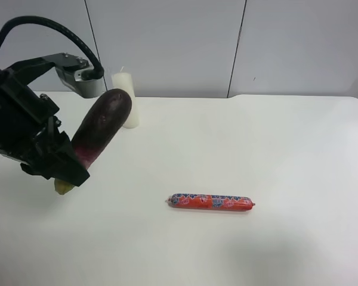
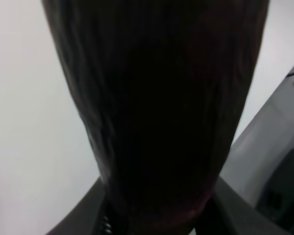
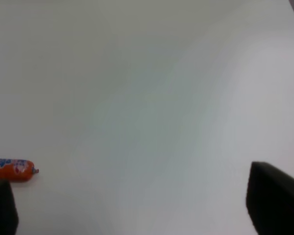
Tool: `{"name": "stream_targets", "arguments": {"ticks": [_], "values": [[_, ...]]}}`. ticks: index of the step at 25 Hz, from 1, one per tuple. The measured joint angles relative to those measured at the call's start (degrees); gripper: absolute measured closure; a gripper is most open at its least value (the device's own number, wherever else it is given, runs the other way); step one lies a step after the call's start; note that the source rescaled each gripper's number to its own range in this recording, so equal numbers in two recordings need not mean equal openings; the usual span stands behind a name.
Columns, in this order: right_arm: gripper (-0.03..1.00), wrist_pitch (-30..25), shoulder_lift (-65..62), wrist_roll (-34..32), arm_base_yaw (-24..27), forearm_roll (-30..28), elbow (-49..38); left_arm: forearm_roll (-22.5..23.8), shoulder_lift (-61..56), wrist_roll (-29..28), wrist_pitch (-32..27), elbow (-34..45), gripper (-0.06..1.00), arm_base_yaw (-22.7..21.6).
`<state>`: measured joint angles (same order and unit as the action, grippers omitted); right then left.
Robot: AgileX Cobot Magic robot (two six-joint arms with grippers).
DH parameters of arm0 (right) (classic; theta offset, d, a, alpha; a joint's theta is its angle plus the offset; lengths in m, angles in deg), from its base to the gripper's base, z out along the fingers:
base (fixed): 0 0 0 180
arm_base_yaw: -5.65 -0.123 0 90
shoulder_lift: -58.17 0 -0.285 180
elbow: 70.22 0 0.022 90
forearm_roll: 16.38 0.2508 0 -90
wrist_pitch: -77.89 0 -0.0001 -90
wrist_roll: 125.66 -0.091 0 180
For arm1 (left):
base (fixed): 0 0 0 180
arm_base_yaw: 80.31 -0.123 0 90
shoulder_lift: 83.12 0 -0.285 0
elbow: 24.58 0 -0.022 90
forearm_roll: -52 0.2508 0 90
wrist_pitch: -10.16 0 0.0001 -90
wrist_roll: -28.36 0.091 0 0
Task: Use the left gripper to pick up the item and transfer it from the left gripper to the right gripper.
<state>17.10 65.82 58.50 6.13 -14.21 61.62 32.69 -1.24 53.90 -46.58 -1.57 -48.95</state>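
A dark purple eggplant [image 1: 101, 128] with a yellow-green stem end is held above the white table [image 1: 286, 149], tilted with its rounded end up and away. My left gripper [image 1: 68, 173] is shut on its lower end, at the exterior high view's left. In the left wrist view the eggplant [image 2: 157, 107] fills most of the frame, with the left gripper [image 2: 157, 223] clamped round its near end. My right gripper [image 3: 132, 210] is open and empty over bare table, its dark fingertips [image 3: 272, 200] wide apart. It is out of the exterior high view.
A red and blue wrapped sausage [image 1: 212, 202] lies on the table's middle; its end shows in the right wrist view [image 3: 12, 170]. A white candle [image 1: 125, 98] stands at the back, just behind the eggplant's tip. A grey wall runs along the far edge.
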Motion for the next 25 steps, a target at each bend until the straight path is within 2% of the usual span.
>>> {"name": "stream_targets", "arguments": {"ticks": [6, 10, 18, 25], "values": [[-0.03, 0.0, 0.0, 0.0, 0.0, 0.0, 0.0, 3.7, 5.2, -0.1, 0.0, -4.7, 0.94, 8.8], [-0.03, 0.0, 0.0, 0.0, 0.0, 0.0, 0.0, 4.6, 8.4, 1.0, 0.2, -8.0, 0.94, 12.5], [-0.03, 0.0, 0.0, 0.0, 0.0, 0.0, 0.0, 4.9, 9.7, 4.5, 0.9, -9.3, 0.94, 13.7], [-0.03, 0.0, 0.0, 0.0, 0.0, 0.0, 0.0, 4.9, 9.7, 4.8, 0.9, -9.3, 0.94, 13.7]]}}
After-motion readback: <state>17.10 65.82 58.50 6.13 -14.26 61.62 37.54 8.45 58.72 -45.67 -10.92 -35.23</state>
